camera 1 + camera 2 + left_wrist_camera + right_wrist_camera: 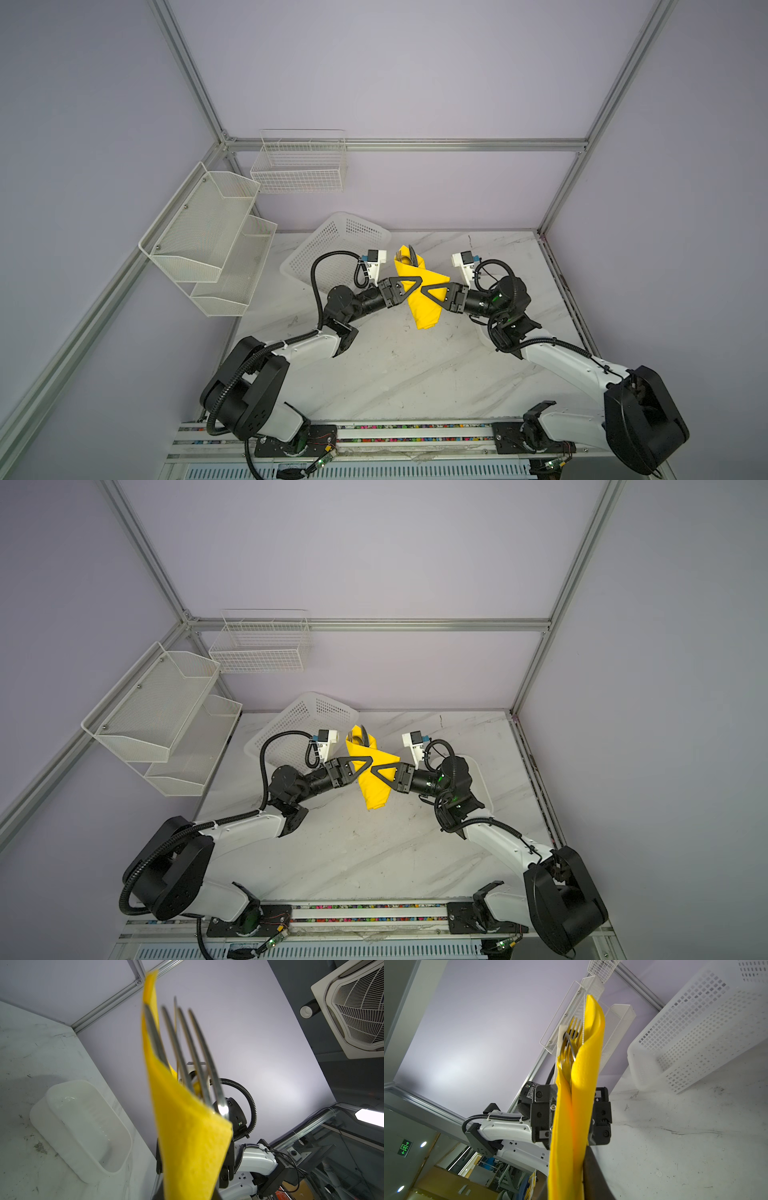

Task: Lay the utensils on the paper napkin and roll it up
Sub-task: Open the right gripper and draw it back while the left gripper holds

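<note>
**Paper napkin being held, rolled around the utensils, between two grippers**

Over the middle of the marble table, the yellow roll is being met from both sides. The left gripper is being kept clenched on the napkin's middle. The right gripper is being pressed against the opposite side just below, fingertip almost touching fingertip. Whether its jaws are clamped or slack cannot be told. The roll is being held steeply tilted, open end uppermost. Its lower end is being held clear of the table.

At that open end, the fork tines and the spoon rim are being left uncovered by the paper. A white plastic tray is being partly hidden beneath the right arm. Farther back, a white perforated basket is standing upright by the rear wall. Beyond it, a two-tier mesh rack and a wire basket are being carried by the frame.
</note>
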### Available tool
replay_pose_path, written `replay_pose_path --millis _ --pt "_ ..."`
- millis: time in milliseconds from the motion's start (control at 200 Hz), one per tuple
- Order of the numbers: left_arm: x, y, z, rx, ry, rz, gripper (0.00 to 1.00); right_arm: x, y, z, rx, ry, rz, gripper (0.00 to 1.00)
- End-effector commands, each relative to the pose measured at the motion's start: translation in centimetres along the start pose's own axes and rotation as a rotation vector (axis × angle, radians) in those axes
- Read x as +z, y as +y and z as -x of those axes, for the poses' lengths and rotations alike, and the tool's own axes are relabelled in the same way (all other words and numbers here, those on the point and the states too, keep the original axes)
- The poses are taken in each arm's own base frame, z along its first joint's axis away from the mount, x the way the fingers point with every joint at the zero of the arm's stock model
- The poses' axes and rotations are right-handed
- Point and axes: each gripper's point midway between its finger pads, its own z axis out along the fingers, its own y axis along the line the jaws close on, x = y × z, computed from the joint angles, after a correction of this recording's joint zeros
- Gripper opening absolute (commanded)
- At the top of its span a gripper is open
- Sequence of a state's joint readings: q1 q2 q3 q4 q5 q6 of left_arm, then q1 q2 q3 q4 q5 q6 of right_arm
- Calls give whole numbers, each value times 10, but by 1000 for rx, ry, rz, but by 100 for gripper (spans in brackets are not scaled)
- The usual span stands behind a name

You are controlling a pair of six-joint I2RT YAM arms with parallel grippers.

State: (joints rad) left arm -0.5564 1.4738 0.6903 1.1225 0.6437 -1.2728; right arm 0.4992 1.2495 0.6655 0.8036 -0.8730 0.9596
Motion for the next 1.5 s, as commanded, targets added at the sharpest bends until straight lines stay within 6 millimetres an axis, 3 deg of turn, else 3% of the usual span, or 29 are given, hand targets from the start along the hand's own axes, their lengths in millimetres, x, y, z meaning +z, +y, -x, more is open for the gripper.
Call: replay_pose_path --millis 0,190,340,565,800,955,1220,1495 --pt "3 -46 22 103 -56 -127 12 -3 19 11 -50 -35 29 19" --pt "1 -45 23 111 -66 -123 11 -12 12 15 -59 -86 -68 33" --pt "0 -45 24 113 -74 -120 11 -22 10 19 -73 -124 -132 38" --pt "-1 -49 26 120 -82 -125 11 -35 -1 21 -82 -165 -251 38" --pt "-2 -49 27 117 -85 -124 11 -32 -11 10 -66 -107 -269 33" --pt "-3 -47 28 115 -88 -116 11 -33 6 7 -90 -80 -216 37" --pt "-3 -38 28 100 -88 -90 10 -40 33 -13 -94 -13 -121 55" --pt "-3 -38 29 96 -88 -90 10 -37 13 -30 -2 63 -147 61"
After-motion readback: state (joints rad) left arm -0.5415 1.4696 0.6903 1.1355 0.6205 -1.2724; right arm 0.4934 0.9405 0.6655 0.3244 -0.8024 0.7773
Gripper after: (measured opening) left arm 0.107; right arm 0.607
